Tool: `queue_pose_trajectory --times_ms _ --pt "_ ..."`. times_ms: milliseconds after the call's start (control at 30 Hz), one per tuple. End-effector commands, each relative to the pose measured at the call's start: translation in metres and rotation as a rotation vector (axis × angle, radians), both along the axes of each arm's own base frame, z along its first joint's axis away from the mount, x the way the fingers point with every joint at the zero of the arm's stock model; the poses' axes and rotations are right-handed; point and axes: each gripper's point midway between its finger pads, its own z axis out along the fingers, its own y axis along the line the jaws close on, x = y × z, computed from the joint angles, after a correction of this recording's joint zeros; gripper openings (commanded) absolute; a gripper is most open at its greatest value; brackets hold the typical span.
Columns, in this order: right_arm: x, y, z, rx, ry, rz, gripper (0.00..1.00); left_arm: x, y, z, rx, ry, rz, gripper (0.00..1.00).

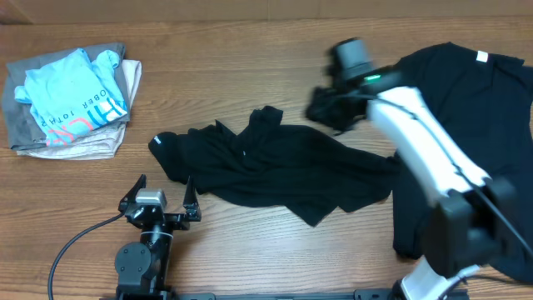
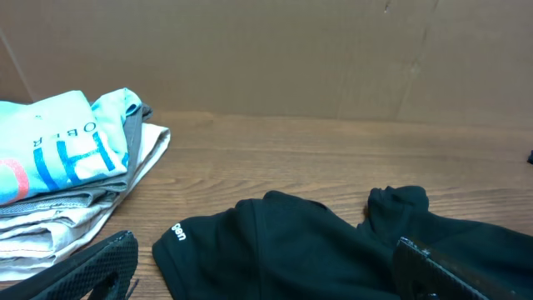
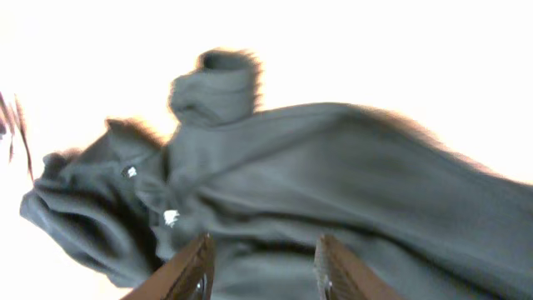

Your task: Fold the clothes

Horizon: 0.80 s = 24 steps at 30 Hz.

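Black T-shirt (image 1: 275,162) crumpled mid-table, second T-shirt (image 1: 500,100) at right

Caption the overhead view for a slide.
Crumpled black T-shirt between a folded pile and a second black shirt.

you have one black t-shirt (image 1: 275,167) lying crumpled and bunched across the middle of the table (image 1: 250,75), with a tiny white mark at its left end. a second black t-shirt (image 1: 491,108) lies spread out at the right edge, a small white tag near its top.

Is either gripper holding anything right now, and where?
Left gripper: open, empty. Right gripper: jaws apart above the crumpled black fabric T-shirt, no grip visible.
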Motion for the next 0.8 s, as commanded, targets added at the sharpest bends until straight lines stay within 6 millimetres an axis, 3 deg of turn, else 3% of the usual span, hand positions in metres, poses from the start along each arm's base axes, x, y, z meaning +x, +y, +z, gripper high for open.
queue_pose_trajectory --times_ms 0,100,200,233,267,500,767 --pt "-0.003 -0.071 0.009 -0.115 0.031 -0.14 0.45 0.0 -0.002 0.0 0.022 -0.008 -0.01 1.0" --pt "-0.02 -0.127 -0.005 -0.196 0.135 -0.262 0.39 0.0 -0.002 0.0 0.022 -0.008 -0.01 1.0" --pt "-0.032 -0.163 -0.017 -0.2 0.2 -0.355 0.18 0.0 -0.002 0.0 0.022 -0.008 -0.01 1.0" --pt "-0.035 -0.174 -0.022 -0.197 0.214 -0.387 0.04 0.0 -0.002 0.0 0.022 -0.008 -0.01 1.0" --pt "-0.039 -0.186 -0.028 -0.196 0.23 -0.418 0.04 0.0 -0.002 0.0 0.022 -0.008 -0.01 1.0" --pt "-0.078 -0.219 -0.091 -0.156 0.341 -0.546 0.04 0.0 -0.002 0.0 0.022 -0.008 -0.01 1.0" --pt "-0.108 -0.23 -0.137 -0.132 0.386 -0.651 0.04 0.0 -0.002 0.0 0.022 -0.008 -0.01 1.0"
